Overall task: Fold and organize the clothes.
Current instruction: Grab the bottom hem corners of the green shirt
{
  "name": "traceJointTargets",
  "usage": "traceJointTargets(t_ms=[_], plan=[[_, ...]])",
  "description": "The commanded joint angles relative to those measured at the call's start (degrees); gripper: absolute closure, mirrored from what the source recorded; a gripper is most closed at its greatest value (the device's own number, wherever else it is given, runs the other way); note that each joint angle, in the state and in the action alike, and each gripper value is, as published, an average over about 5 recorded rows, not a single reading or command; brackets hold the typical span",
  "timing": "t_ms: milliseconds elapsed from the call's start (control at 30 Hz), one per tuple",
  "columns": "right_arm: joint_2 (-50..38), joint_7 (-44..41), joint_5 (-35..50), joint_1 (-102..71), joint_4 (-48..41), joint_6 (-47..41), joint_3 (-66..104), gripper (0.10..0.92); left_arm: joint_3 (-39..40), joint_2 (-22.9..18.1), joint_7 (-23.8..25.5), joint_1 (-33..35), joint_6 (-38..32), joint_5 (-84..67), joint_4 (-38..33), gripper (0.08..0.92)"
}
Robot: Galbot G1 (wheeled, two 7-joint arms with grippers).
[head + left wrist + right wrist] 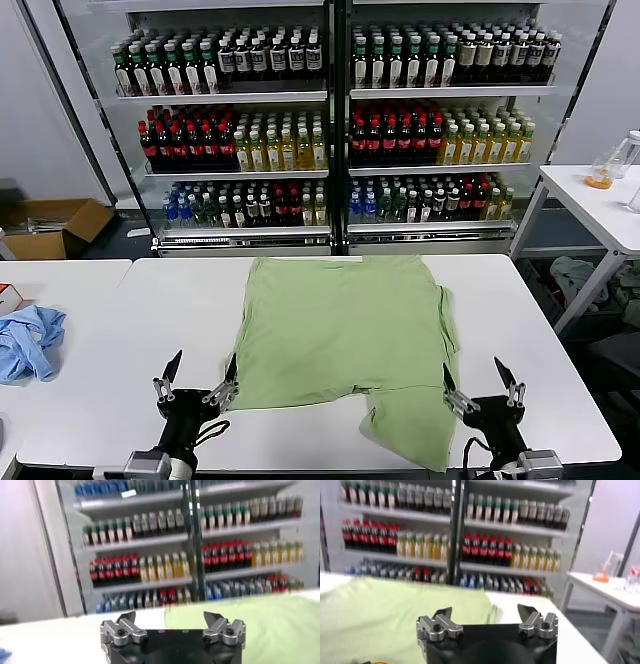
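The light green shirt [345,335] lies spread on the white table [180,330], with a narrower flap reaching the front edge at the right. It also shows in the left wrist view [250,622] and the right wrist view [385,612]. My left gripper [200,375] is open and empty at the shirt's front left corner, its right finger at the cloth's edge. My right gripper [482,382] is open and empty at the shirt's front right, just beside the flap. The jaws stand wide apart in the left wrist view [170,622] and the right wrist view [485,617].
A light blue cloth [28,340] lies on the left table. Shelves of bottles [330,120] stand behind. A second white table [600,205] with a cup stands at the right. A cardboard box [55,225] sits on the floor at the left.
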Motion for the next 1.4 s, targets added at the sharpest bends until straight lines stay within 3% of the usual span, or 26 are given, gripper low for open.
traceJointTargets(t_ms=[33,800,900,1400], plan=[[0.2,1.3,-1.7,-3.0,-0.8,-3.7,-2.3,0.203,0.6,2.7,0.4,-6.4,10.0,0.1,12.0,0.177],[2.7,2.9,-5.4,-2.7,-6.5,-1.5,-11.9,0.208,2.0,2.9,0.8,-9.7,10.0,-2.2,17.3,0.180],[2.9,3.5,-3.9,-2.8,-6.8,-2.1,-12.3,0.261,2.1,3.0,1.6,-9.2,10.0,-2.9,16.9,0.217],[2.6,2.8,0.0,-4.5,-4.5,-2.1,-11.8,0.691,1.8,2.8,4.2,-6.3,9.9,-7.5,13.0,0.641]])
